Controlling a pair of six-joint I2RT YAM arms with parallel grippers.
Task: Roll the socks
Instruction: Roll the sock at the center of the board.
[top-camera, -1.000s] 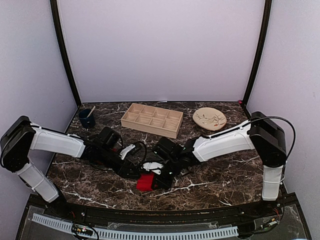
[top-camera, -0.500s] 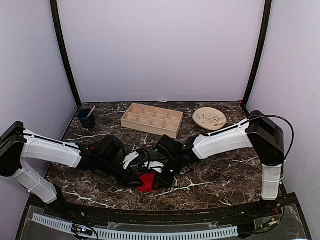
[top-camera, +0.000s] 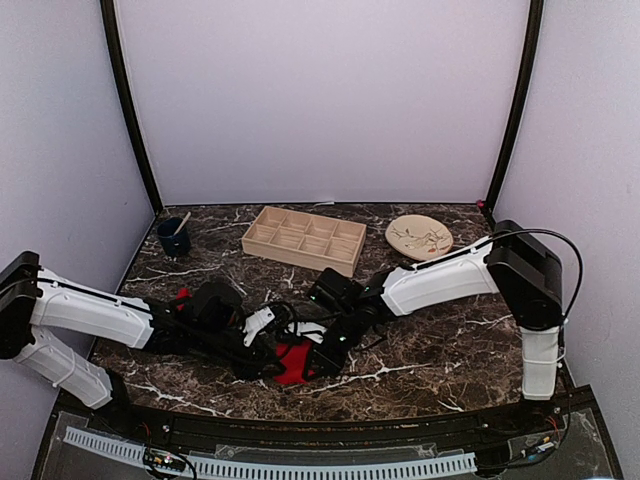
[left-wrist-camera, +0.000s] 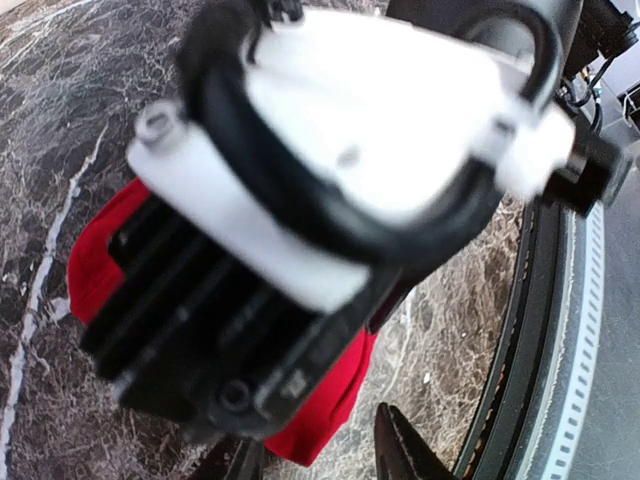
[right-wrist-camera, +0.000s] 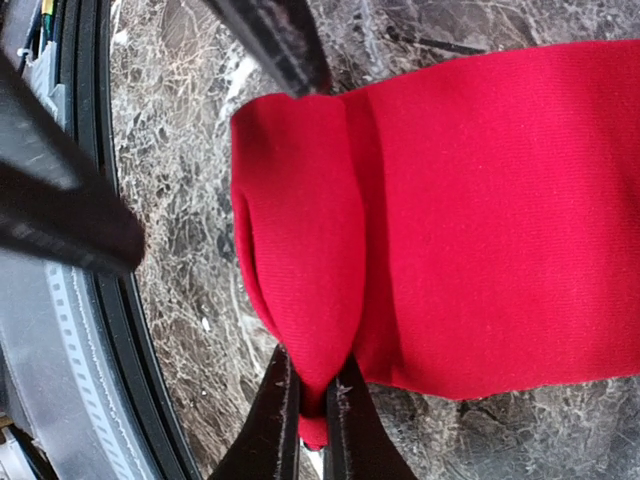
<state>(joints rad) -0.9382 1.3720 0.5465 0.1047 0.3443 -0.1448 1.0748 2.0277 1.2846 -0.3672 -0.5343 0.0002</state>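
Note:
The red socks (top-camera: 292, 362) lie as one folded bundle near the table's front edge, between both grippers. In the right wrist view the socks (right-wrist-camera: 460, 210) fill much of the frame, and my right gripper (right-wrist-camera: 312, 405) is shut on a pinched fold at their near edge. My left gripper (left-wrist-camera: 320, 458) is open, its jaws apart around a corner of the socks (left-wrist-camera: 330, 400) without pressing it. The right gripper's body blocks most of the left wrist view. From above, the left gripper (top-camera: 270, 358) is at the socks' left and the right gripper (top-camera: 318, 360) at their right.
A wooden compartment tray (top-camera: 305, 240) stands at the back centre, a patterned plate (top-camera: 419, 237) at the back right, and a dark cup with a spoon (top-camera: 174, 237) at the back left. The table's black front rim (right-wrist-camera: 100, 300) runs close to the socks. A small red patch (top-camera: 182, 295) shows behind the left arm.
My left arm has swung slightly toward the table's front edge, bringing its gripper up against the socks. The right gripper has stayed pinched on the fabric and the bundle has shifted slightly.

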